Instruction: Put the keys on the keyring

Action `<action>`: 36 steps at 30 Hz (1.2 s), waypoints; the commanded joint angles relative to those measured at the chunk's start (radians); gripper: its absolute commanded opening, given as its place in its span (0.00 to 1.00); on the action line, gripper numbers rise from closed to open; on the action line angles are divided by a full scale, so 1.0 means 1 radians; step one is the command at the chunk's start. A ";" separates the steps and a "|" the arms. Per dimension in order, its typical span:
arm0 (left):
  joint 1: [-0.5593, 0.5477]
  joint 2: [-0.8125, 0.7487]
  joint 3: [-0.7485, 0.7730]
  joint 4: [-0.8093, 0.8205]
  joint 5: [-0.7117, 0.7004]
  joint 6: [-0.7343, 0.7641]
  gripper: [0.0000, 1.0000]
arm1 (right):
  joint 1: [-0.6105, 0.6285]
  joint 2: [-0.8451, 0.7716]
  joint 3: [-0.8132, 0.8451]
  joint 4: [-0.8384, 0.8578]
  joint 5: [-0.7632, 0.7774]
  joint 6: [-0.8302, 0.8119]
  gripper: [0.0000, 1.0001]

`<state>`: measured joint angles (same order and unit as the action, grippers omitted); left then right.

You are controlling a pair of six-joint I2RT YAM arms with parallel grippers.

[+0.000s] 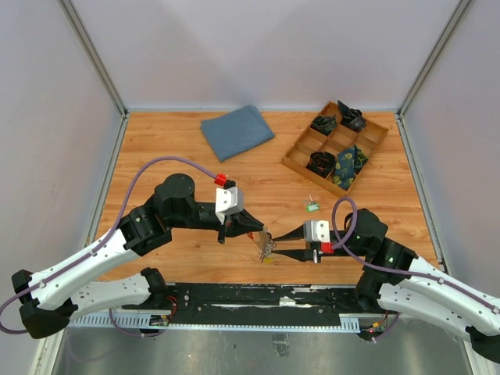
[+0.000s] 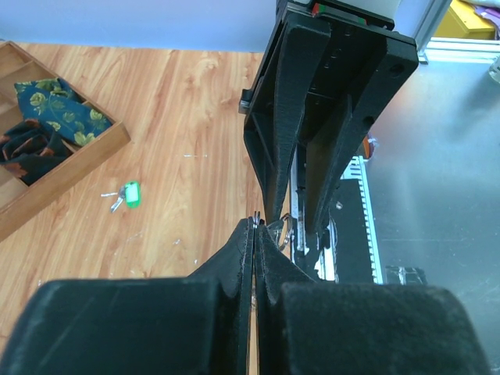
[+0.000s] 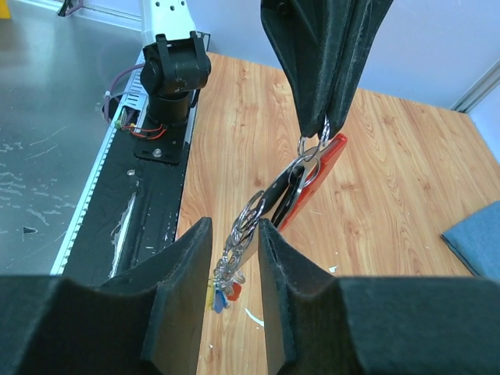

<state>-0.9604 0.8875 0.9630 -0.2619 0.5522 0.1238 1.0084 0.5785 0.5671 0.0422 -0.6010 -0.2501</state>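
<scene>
Your left claw (image 2: 254,228) fills the front of its own camera, clenched tight on the top of the red keyring (image 3: 319,178), which hangs from its tips over the table (image 1: 180,148) near the front edge. Just under those tips a small silver ring (image 3: 311,147) shows, and a black fob (image 3: 280,197) lies against the red loop. Lower, a larger silver ring (image 3: 244,223) carries the keys (image 3: 223,293), dangling with small coloured ends. Your right claw (image 3: 233,228) meets the bundle from the right, released, its fingers (image 3: 183,297) apart on either side of that larger ring; you cannot tell whether either touches it. Farther right, a green tag (image 1: 312,206) lies on the wood, with a wooden tray (image 1: 312,178) behind it.
</scene>
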 commanded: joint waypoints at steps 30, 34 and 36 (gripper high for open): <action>0.003 -0.002 0.027 0.069 0.012 -0.007 0.00 | 0.015 0.009 0.053 0.034 0.043 0.038 0.23; 0.003 0.004 0.022 0.073 0.014 -0.005 0.01 | 0.015 0.008 0.058 0.034 0.050 0.045 0.20; 0.004 0.006 0.021 0.072 0.014 -0.003 0.00 | 0.015 0.006 0.058 0.034 0.059 0.049 0.20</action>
<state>-0.9604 0.8913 0.9630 -0.2432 0.5529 0.1234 1.0084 0.5949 0.5892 0.0475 -0.5488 -0.2234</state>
